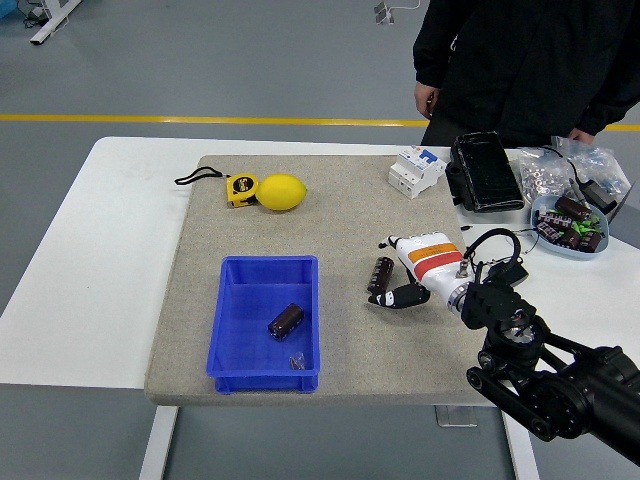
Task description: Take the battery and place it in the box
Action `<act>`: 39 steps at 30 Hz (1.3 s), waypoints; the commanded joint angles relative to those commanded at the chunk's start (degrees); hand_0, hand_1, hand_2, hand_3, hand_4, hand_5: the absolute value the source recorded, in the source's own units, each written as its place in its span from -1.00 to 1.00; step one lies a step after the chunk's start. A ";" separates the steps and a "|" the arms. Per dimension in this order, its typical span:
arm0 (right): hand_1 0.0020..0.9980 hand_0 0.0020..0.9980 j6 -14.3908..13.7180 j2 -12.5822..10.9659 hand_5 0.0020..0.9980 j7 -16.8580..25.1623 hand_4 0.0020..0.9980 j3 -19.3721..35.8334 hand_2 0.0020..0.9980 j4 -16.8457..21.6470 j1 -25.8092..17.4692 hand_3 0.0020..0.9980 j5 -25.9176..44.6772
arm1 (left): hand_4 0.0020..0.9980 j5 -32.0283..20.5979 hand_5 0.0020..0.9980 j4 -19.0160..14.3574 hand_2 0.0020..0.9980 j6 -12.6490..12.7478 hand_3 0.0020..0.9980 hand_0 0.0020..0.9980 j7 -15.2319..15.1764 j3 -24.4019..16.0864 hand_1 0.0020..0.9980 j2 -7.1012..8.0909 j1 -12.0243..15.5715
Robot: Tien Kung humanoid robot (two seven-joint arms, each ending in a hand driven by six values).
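I'm standing at the white bench (80, 290) with the big grey mat (330, 210) laid over its middle, and a person in dark clothes (520, 60) is hanging around at the far side. My right arm is coming in from the lower right, and my right hand (412, 275) is sitting low over the mat with the fingers (392, 297) loosely curled next to a dark battery (380, 274). That one's lying with its long axis running roughly toward and away from me. Honestly I'm not able to tell if I'm gripping it or just touching it.

The blue box (265, 322) is sitting near the mat's front edge, off to the left of my hand, with another battery (286, 320) already lying inside, angled diagonally. Plenty of bare mat between hand and box. A lemon (282, 192) and tape measure (240, 188) are parked further back on the left.
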 joint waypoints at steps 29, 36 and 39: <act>-0.70 -0.57 -1.52 2.95 0.15 1.64 1.00 -2.01 -0.54 -6.95 2.28 0.47 4.92 | 0.27 -0.32 0.09 -0.04 0.36 -0.04 0.17 0.44 0.01 0.47 0.35 -0.29 -0.34; -0.74 -0.59 -2.91 3.16 0.13 2.01 1.00 -2.34 -0.59 -7.37 2.22 0.28 5.39 | 0.27 -0.68 0.09 -0.06 0.36 -0.10 0.17 0.44 -0.06 0.95 0.35 -0.35 -0.43; -0.74 -0.59 -3.94 3.24 0.13 2.29 1.00 -2.42 -0.59 -7.33 2.24 0.28 5.86 | 0.27 -0.84 0.09 -0.06 0.36 -0.12 0.17 0.44 -0.09 1.09 0.35 -0.36 -0.45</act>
